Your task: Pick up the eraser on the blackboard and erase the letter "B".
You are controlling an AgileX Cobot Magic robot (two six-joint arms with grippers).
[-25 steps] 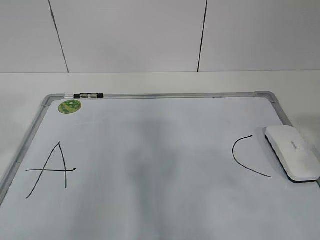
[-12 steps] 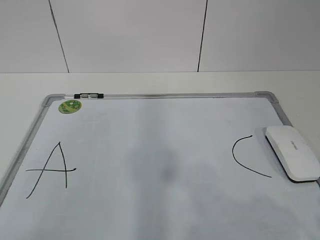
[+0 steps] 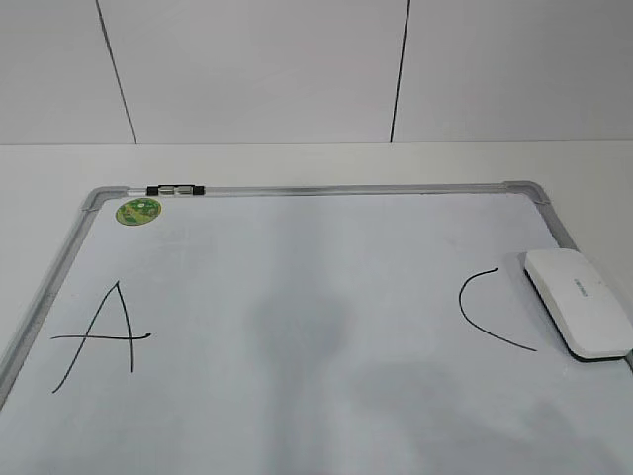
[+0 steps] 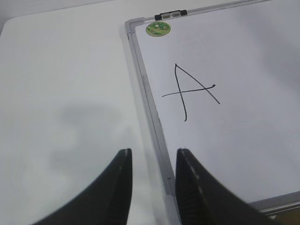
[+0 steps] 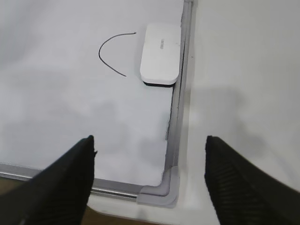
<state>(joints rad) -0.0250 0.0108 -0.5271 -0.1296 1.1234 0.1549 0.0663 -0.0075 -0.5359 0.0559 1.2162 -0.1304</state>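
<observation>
So my left end effector (image 4: 151, 187) is hanging over the left edge of the blackboard (image 4: 243, 140), fingers slightly parted with nothing between them. One finger sits over the bare desk (image 4: 61, 93), the other over the board's grey frame. Ahead of it and a bit to the right is the slanted "A" (image 4: 190, 91), and further ahead in the far corner there's the little round green magnet (image 4: 158, 29), with the marker pen (image 4: 171, 15) lying along the top rail just past it.

From the exterior camera neither end effector shows up at all, just the board with the A (image 3: 99, 334) on the left, the magnet (image 3: 137, 210) and pen (image 3: 174, 189) up top, and the curved "C" (image 3: 490, 309) on the right. The middle of the board between A and C is plain white with only faint grey smudgy shading; I can't see any "B" there.

My right end effector (image 5: 150, 180) is spread wide open and holding nothing, hovering above the board's near right corner (image 5: 161, 190). The eraser (image 5: 161, 54) is well ahead of it, lying flat on the board right up against the right-hand frame rail, dark felt side down. The C (image 5: 114, 50) is just to the left of the eraser, nearly touching it.
</observation>
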